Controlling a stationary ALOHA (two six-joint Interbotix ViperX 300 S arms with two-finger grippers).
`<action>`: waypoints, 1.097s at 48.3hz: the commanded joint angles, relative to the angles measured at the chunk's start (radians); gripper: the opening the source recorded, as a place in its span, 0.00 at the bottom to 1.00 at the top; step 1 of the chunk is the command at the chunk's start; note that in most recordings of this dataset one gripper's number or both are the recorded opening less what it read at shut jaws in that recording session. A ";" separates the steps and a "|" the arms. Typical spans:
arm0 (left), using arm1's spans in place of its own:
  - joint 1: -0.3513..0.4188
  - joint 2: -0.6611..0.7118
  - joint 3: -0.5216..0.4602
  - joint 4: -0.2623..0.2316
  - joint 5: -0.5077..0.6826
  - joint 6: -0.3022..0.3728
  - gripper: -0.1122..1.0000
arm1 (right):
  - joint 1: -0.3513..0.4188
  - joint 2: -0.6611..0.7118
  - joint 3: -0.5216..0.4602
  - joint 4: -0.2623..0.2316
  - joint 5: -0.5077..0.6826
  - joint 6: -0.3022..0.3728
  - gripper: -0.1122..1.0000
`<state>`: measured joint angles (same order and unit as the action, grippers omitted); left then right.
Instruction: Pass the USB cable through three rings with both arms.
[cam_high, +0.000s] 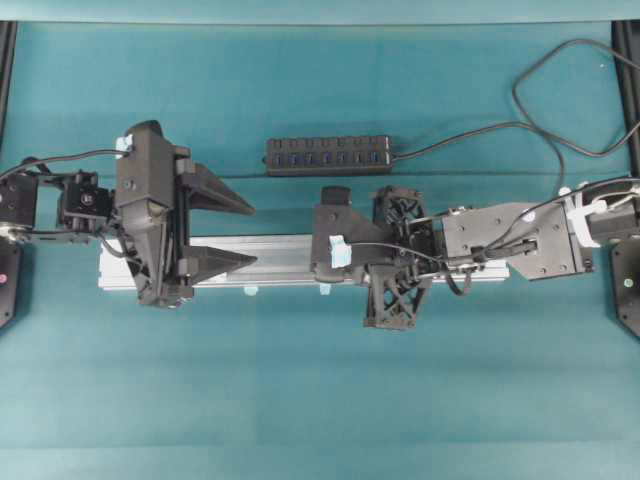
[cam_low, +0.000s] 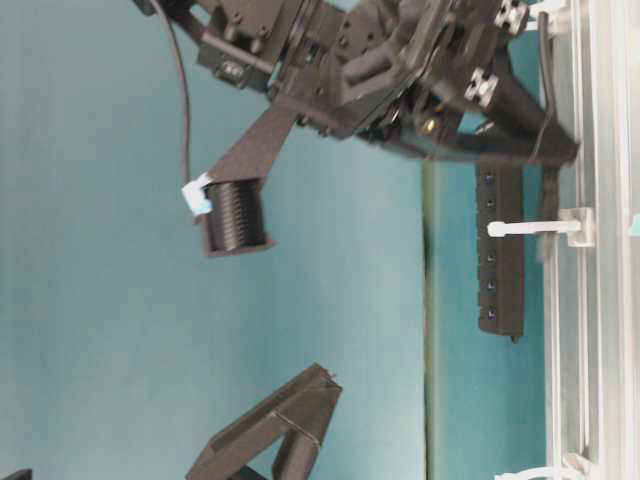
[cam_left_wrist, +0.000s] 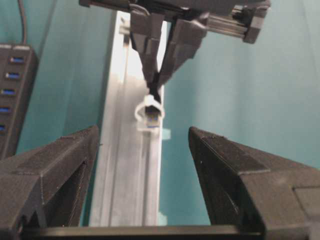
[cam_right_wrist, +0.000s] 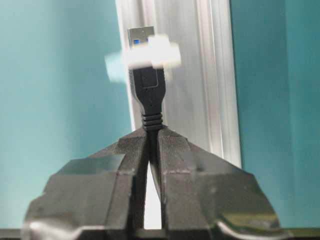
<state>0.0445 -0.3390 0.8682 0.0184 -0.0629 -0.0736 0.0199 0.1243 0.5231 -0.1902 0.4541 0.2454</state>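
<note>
Overhead: my right gripper reaches left along the rail, my left gripper waits released, facing it; the ring is too small to make out here. Left wrist: the plug sits inside a ring, my fingers wide on either side; I should close on the tip only once it clears. Right wrist: I'm clenched on the cable just behind the plug; keep it straight along the rail. Table-level adds another ring, nothing in it.
</note>
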 joint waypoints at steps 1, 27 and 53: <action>0.000 -0.011 -0.008 0.003 -0.005 0.000 0.80 | 0.003 -0.005 -0.015 0.003 -0.035 0.012 0.02; -0.011 0.066 0.009 0.003 -0.034 -0.003 0.80 | -0.005 -0.005 -0.017 0.006 -0.061 0.034 0.02; -0.020 0.304 -0.067 0.003 -0.172 -0.003 0.80 | -0.009 0.000 -0.015 0.006 -0.103 0.061 0.02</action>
<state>0.0276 -0.0598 0.8314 0.0199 -0.2025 -0.0767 0.0077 0.1289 0.5231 -0.1871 0.3590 0.2930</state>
